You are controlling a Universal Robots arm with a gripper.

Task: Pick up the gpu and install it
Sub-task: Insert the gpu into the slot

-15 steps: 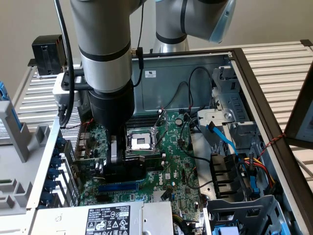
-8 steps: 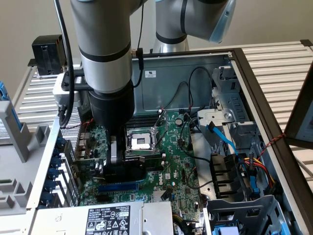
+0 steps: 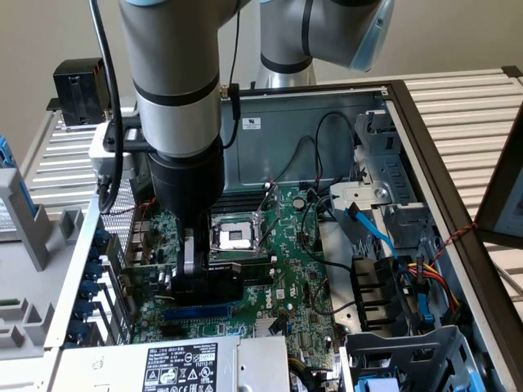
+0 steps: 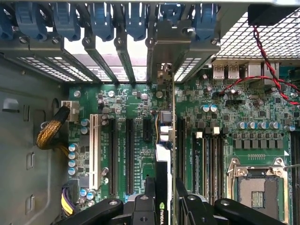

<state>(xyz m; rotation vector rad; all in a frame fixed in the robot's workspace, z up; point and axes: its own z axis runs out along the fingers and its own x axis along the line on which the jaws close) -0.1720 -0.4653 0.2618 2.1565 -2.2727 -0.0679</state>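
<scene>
Dark fingers [image 4: 149,194] of the claw [image 4: 164,190] sit closest in the wrist view, clenched on either side of the gpu [image 4: 173,140]. From there the card shows edge-on as a thin line, with a bit of printed logo between the fingers. It stands upright on its long edge over the green motherboard [image 4: 220,117], running along one of the black expansion slots [image 4: 180,150]. Whether its edge is fully down in the slot, I cannot tell. Its silvery end bracket [image 4: 171,47] is up against the rear wall of the case, in line with the row of blue retaining clips [image 4: 101,21].

Beside the card lie two more black slots [image 4: 121,157] and a white slot [image 4: 95,154]. On its other side are the memory slots [image 4: 211,159] and the open processor socket [image 4: 258,190]. A twisted red and black wire [image 4: 267,56] crosses the board's corner, and a yellow braided cable [image 4: 49,133] curls by the case wall.

From across the room, the grey robot arm [image 3: 176,82] reaches straight down into the open computer case [image 3: 327,114]. There the claw [image 3: 196,282] is low over the motherboard, just beside the processor socket. A blue cable [image 3: 368,224] trails toward the drive bays on the exterior view's right. The case rests on a slatted counter [image 3: 466,106].
</scene>
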